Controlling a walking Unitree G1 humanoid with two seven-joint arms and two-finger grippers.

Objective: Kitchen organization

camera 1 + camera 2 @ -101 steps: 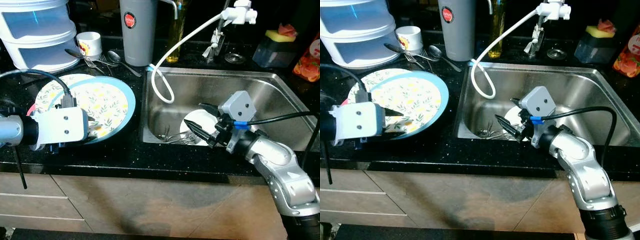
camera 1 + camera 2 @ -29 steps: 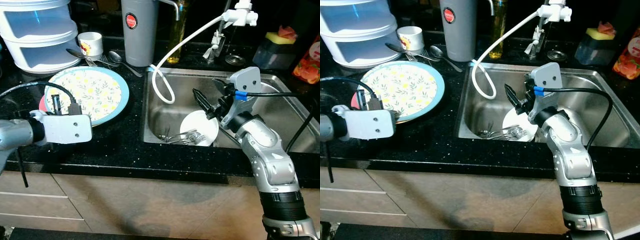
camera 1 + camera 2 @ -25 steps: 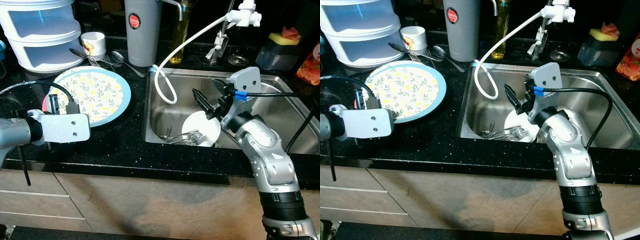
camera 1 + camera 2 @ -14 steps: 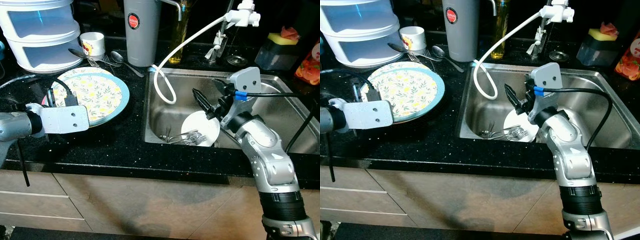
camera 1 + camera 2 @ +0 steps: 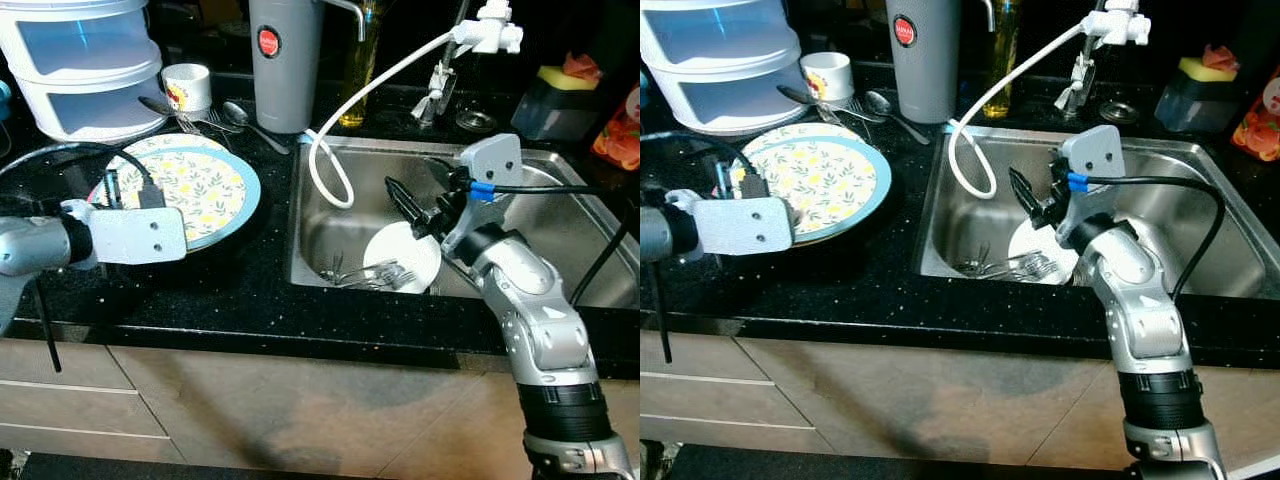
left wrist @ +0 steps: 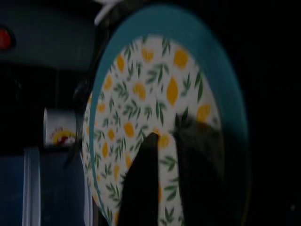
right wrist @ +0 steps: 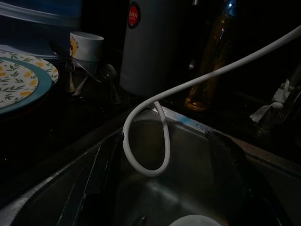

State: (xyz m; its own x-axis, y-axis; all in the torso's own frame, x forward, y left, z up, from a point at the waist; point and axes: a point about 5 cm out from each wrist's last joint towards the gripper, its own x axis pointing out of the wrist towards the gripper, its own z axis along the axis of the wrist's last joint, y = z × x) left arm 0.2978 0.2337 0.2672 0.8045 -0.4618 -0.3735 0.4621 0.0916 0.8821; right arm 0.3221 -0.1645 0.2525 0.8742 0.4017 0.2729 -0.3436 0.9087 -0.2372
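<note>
Now, what I read off my feeds:
Right jaws: my right gripper [image 5: 412, 201] hangs spread wide and holding nothing over the sink [image 5: 540, 165], its two black fingers [image 7: 101, 167] well apart above the basin.
Left jaws: my left gripper [image 6: 160, 179] sits over the near edge of the plate [image 5: 200, 185]; two dark fingers lie across the patterned face, but I cannot tell whether the jaws are clenched or released.
Plate: blue rim, yellow lemons and green leaves, lying on the black tabletop [image 5: 250, 290] left of the sink, stacked on a second patterned plate whose edge peeks out behind it.
Sink contents: a white dish [image 5: 405, 255] rests on the basin floor just below my right gripper, with forks [image 5: 362, 274] lying beside it and partly on it.
Hose: a white hose [image 5: 330, 180] loops from the tap fitting down over the sink's back corner.
Behind the plate: a small white cup [image 5: 187, 86], spoons [image 5: 235, 115] on the tabletop next to it, a tall grey canister [image 5: 285, 60] with a red badge, and a white tiered container [image 5: 75, 65] at far left.
Behind the sink: a bottle of yellow liquid [image 5: 358, 70] stands next to the canister; a dark holder with a yellow sponge [image 5: 562, 95] sits at the far right corner.
</note>
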